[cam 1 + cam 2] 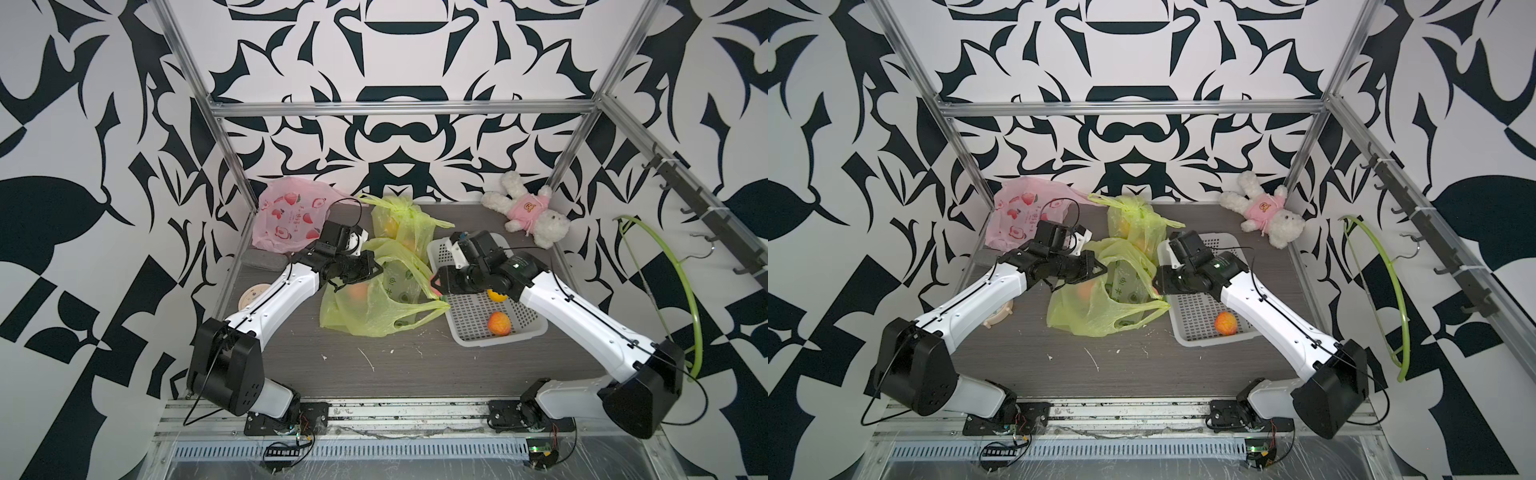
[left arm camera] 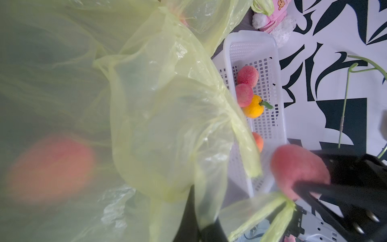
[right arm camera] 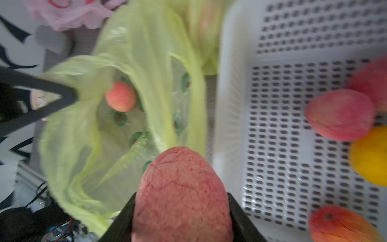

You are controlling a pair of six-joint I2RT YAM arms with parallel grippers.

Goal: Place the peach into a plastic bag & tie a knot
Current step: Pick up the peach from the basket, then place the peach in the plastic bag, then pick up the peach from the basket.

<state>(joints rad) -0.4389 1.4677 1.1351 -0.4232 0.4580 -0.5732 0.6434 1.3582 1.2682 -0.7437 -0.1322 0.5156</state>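
Yellow-green plastic bag (image 1: pixel 374 307) lies mid-frame in both top views, its rim pinched tight by the left gripper (image 1: pixel 375 268). We see its mouth gape toward the right gripper (image 1: pixel 436 287), which clamps the peach (image 3: pixel 182 188) just beside the white basket (image 1: pixel 469 316). Bare grey table (image 1: pixel 415 374) fills the lower frame, boxed in by patterned walls (image 1: pixel 395 137).

Walls (image 1: pixel 399 137) on all sides: white with big black swirly leaf-ish pattern, pretty loud. Bare aluminium frame (image 1: pixel 399 109) in front of them, crossbar along back, posts slanting up at corners. Bench (image 1: pixel 374 374) dark grey wood grain, few white scuffs and crumbs near middle. Black hook rail (image 1: pixel 702 198) along frame bar at right, green hoop (image 1: pixel 700 332) hanging below it. Front edge: metal rail (image 1: pixel 407 411), slotted grille (image 1: pixel 374 451) under crinkly clear film. Light soft, even.
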